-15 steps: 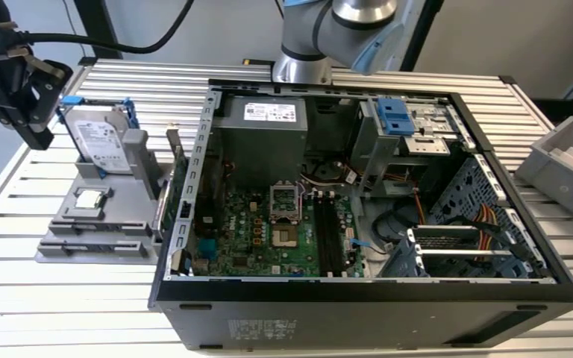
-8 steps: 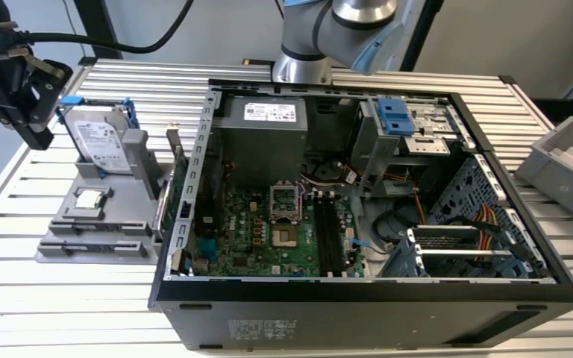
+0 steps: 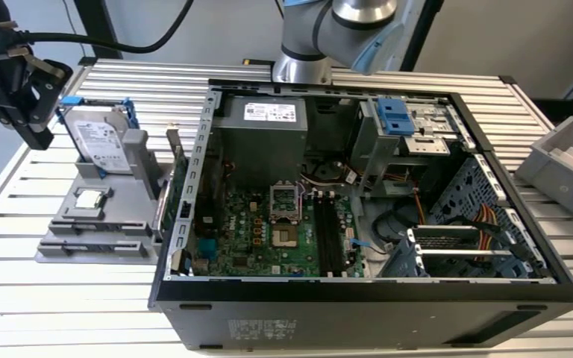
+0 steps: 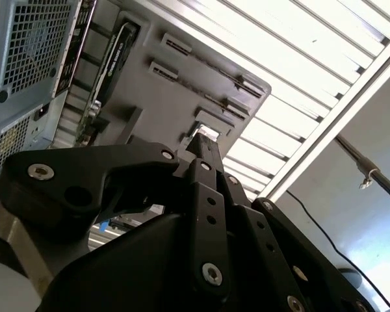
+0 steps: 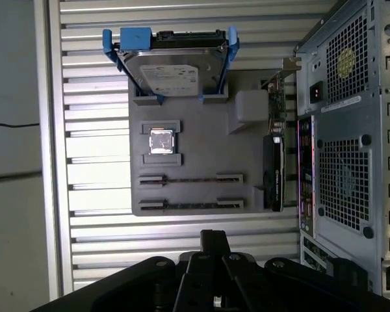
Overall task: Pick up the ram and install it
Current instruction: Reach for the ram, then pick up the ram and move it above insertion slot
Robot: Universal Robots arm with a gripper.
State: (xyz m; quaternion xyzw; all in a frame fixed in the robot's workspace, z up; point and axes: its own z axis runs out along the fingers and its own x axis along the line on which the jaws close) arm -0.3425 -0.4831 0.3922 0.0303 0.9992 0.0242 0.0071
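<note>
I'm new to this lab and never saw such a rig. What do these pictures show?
This is one robot arm with a gripper. The exterior view, off the arm, shows an open computer case on a slatted table. Both wrist views ride on the arm and look past the shut gripper, nothing seen in it, at a grey holder. On it are a hard drive in a blue frame, a processor chip and a card on edge. Whether the ram lies in its two long slots I cannot tell.

arm (image 3: 304,45) | raised, reaching the exterior view's left | jaws closed, empty
</note>
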